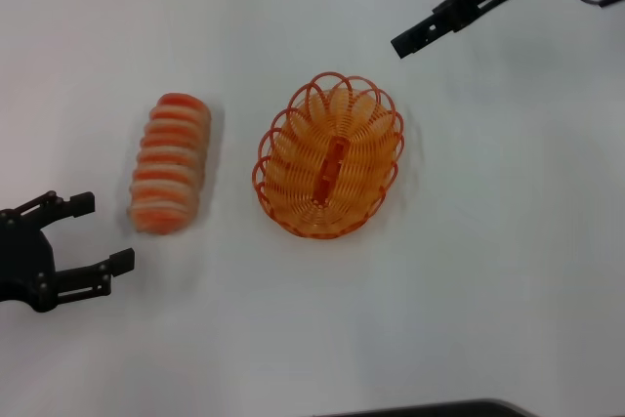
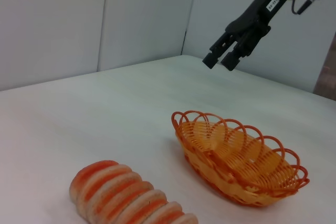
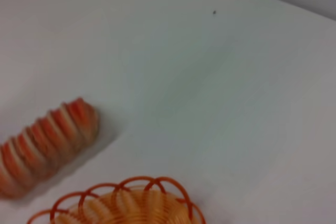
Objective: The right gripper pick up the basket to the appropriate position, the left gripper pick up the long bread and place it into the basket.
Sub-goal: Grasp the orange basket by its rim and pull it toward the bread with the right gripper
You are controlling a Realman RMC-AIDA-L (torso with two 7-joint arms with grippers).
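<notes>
The orange woven basket (image 1: 293, 158) stands empty in the middle of the white table. It also shows in the left wrist view (image 2: 220, 182) and in the right wrist view (image 3: 126, 188). The long bread (image 1: 171, 163), tan with orange-red stripes, lies to the basket's left, apart from it; it also shows in the two wrist views (image 2: 121, 195) (image 3: 47, 145). My left gripper (image 1: 103, 232) is open and empty, just near and left of the bread's near end. My right gripper (image 1: 402, 44) hangs in the air beyond the basket's far right rim, its fingers (image 2: 210, 60) wide apart, holding nothing.
A white table (image 1: 488, 290) stretches around both objects. A dark edge (image 1: 430, 409) shows at the near side of the head view. Grey wall panels (image 2: 79, 19) stand behind the table.
</notes>
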